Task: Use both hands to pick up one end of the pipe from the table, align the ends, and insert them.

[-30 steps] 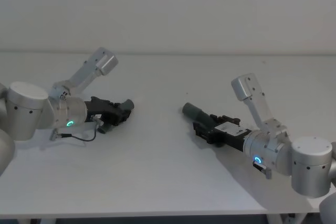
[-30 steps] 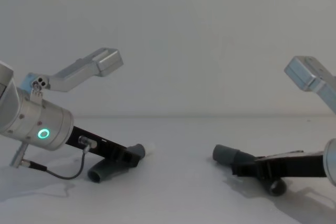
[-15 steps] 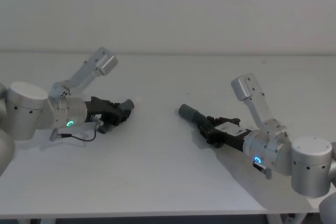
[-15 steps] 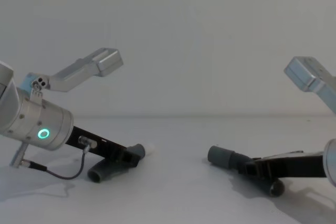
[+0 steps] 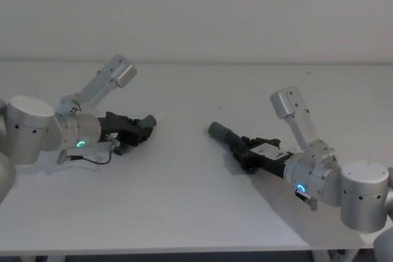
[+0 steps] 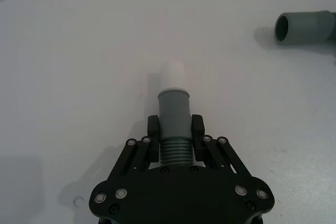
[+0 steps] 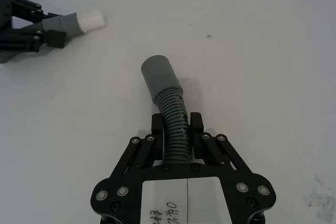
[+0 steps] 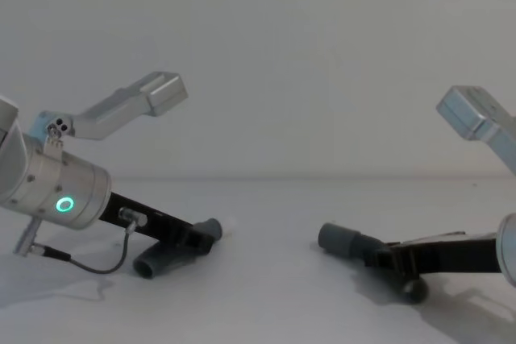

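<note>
Now the left tool [image 6: 175,129] is clamped on the ribbed neck of the white-tipped pipe piece [image 6: 173,106], low by the worktop [image 5: 184,200]. The right tool [image 7: 176,124] likewise grips the collared piece [image 7: 164,85]. Their ends face each other, well apart. A cable [image 8: 97,267] loops beneath the left arm.

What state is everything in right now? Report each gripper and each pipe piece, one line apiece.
left gripper: shut on white-tipped piece at its ribbed neck.
right gripper: shut on collared piece at its ribbed neck.
white-tipped piece: gripped, tip bare, not inserted.
collared piece: gripped, mouth open, well apart from the other piece.
</note>
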